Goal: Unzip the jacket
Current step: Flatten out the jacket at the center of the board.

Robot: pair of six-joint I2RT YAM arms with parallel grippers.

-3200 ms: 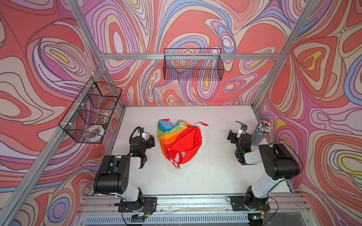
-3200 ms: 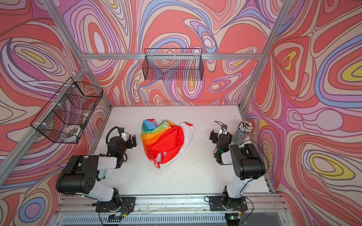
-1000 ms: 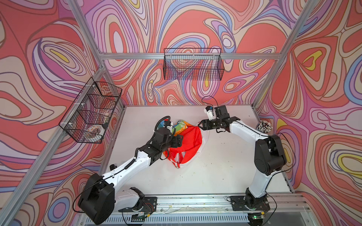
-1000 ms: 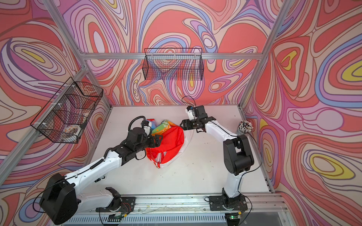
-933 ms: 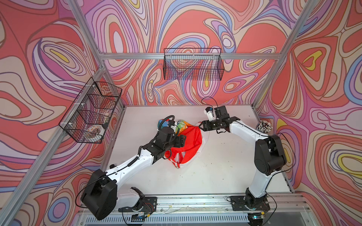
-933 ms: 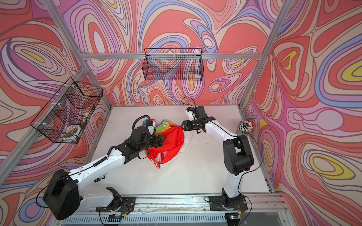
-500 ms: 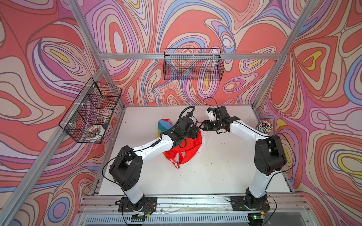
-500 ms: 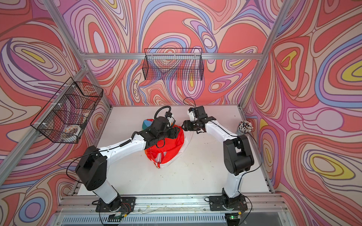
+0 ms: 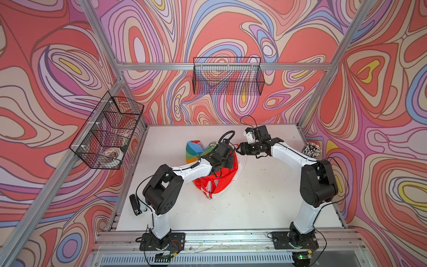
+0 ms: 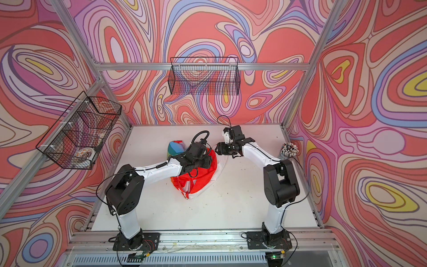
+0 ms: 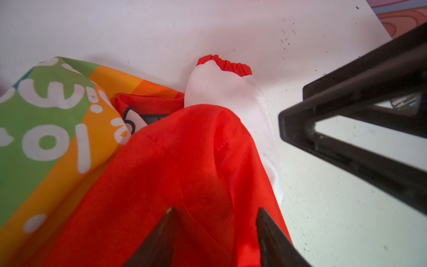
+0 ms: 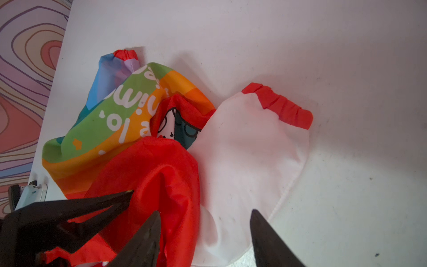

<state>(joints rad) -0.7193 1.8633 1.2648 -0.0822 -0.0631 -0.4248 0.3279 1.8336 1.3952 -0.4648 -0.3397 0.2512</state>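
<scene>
Jacket lies crumpled on the tabletop with its zipper hidden, directly under the left pincer, whose jaws stand apart astride a ridge of red hood. It looks best to peel that hood back first, lifting gently so the front shows. Nearby, the right pincer, also spread, hovers over the white sleeve. Both arms reach forward, wrists pitched down.

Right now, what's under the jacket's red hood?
The red hood lies over the rainbow panel and white sleeve; a cartoon face peeks out. The zipper is covered.
</scene>
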